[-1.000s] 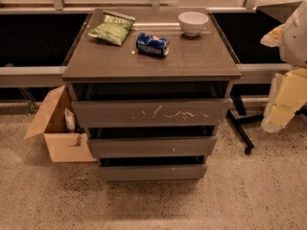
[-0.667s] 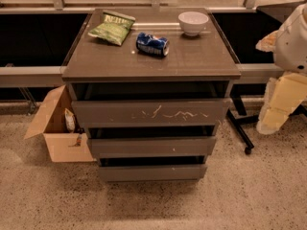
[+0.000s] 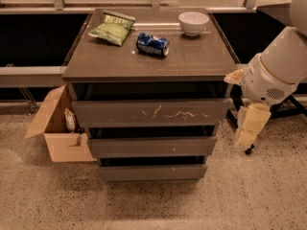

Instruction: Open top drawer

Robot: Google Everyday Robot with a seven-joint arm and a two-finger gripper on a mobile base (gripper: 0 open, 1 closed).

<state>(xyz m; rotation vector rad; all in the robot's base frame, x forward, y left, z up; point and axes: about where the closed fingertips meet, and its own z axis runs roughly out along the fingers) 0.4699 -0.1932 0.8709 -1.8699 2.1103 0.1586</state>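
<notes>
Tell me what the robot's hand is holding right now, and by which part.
Nothing. The hand hangs low at the right side of the cabinet, beside the top drawer, gripping no part of it.

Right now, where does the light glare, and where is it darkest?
Camera view: warm, dim light; a pale glare streak crosses the cabinet top beside the white bowl; deep shadow fills the gap above the top drawer; the pincer hangs well lit, right of the cabinet.

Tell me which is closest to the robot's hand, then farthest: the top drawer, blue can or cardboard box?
The hand hangs right of the cabinet.
1. top drawer, just beside it.
2. blue can, on top, middle.
3. cardboard box, floor, far left.
</notes>
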